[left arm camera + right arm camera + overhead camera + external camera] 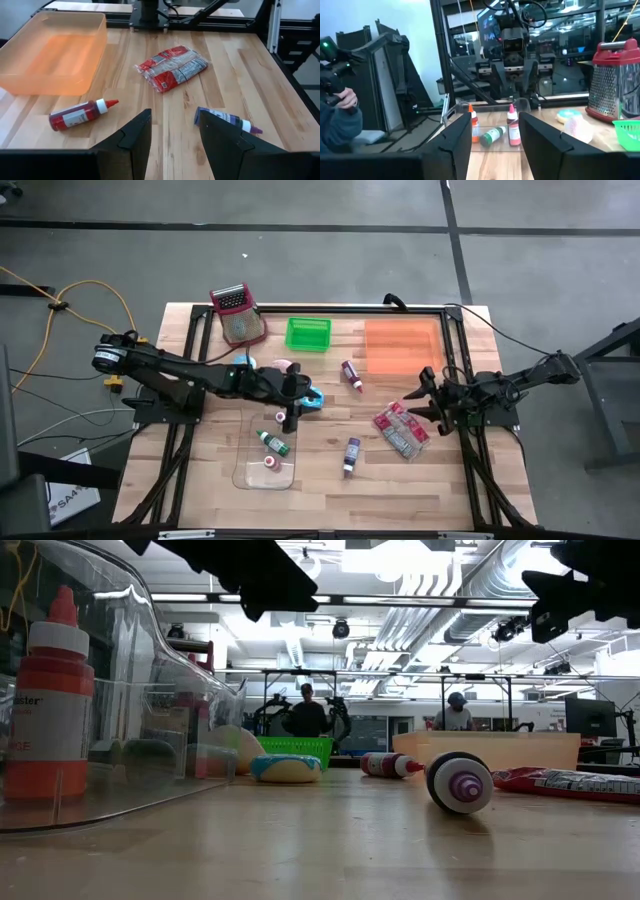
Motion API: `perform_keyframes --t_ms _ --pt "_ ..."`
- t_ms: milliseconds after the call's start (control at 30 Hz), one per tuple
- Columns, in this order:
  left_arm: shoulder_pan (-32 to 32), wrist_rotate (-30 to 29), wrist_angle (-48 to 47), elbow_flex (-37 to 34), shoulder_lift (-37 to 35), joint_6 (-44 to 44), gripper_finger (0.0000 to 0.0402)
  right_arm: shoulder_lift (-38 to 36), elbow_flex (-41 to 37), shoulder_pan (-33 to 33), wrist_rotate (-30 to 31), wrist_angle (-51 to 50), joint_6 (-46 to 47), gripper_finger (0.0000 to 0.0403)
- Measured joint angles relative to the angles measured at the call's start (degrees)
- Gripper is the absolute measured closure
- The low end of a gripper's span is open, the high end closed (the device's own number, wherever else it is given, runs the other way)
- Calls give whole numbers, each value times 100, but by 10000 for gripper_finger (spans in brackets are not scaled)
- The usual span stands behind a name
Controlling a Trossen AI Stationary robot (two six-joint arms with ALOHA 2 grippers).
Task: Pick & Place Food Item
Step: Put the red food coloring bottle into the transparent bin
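Left gripper (292, 402) hangs over table centre-left, fingers (135, 137) parted with nothing between them. Right gripper (424, 395) is at the right edge, jaws apart too, empty. Task item looks like the red-and-white crinkled plastic food packet (400, 430), lying flat on the wooden table (330, 480), just left of the right gripper and near of the translucent orange bin (402, 348). Count: one packet, one orange bin, one green basket (308, 333), one red-topped metal grater (238, 314), one clear tray (265, 455) holding small bottles, one red squeeze bottle (351, 374), one purple squeeze bottle (351, 454), two blue-iced donuts (286, 768).
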Motion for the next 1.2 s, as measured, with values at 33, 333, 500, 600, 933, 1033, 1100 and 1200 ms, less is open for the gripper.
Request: perform_keyframes --t_ms 33,333,500,600,933,1033,1100,1200 --pt "13 0 0 0 0 -10 245 0 6 0 32 -18 9 251" --pt "41 2 2 0 0 -10 245 548 403 0 442 -48 0 251" --pt "41 2 4 0 0 -102 245 1330 903 0 718 -75 -158 251" --pt "41 2 4 0 0 -144 245 1905 1308 0 1058 -198 -258 251" --pt "41 2 7 0 2 -159 245 4123 2719 -65 2020 -721 -643 251" --pt "41 2 7 0 2 -159 245 4750 3088 -226 2165 -726 -603 251" --pt "41 2 4 0 2 -158 245 5164 3324 -368 2236 -723 -609 251" --pt "41 2 2 0 2 -157 245 5762 3646 -610 2246 -718 -588 251"
